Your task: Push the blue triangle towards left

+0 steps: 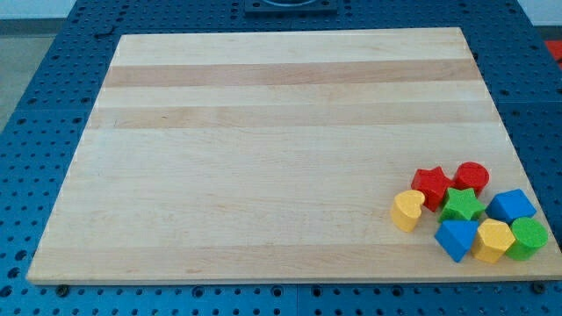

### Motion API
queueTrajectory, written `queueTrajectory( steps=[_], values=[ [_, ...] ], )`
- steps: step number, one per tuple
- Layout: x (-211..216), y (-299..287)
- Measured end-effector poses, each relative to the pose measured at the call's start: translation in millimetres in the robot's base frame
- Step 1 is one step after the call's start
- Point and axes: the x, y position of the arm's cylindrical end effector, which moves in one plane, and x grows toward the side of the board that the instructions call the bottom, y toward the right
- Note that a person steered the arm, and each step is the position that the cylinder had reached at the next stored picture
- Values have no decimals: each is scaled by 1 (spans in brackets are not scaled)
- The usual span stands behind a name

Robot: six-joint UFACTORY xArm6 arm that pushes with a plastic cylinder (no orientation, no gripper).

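Sitting bottom right against the yellow hexagon (pixel 493 240), the blue triangle (pixel 456 239) shows; my tip is unseen.

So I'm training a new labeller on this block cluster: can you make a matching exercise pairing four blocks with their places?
My tip is not in view.

Blocks:
1. blue triangle
2. yellow heart
3. red cylinder
4. green cylinder

Places:
A. farthest toward the view's right
B. at the cluster's left end
C. bottom row, just left of the yellow hexagon
D. top of the cluster, right of the red star

Pairs: 1-C, 2-B, 3-D, 4-A
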Motion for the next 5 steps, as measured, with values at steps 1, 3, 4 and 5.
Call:
queueTrajectory(
  steps=[1, 3, 4, 5],
  values=[
    [47, -1],
    [51, -69],
    [50, -117],
    [32, -165]
  ],
)
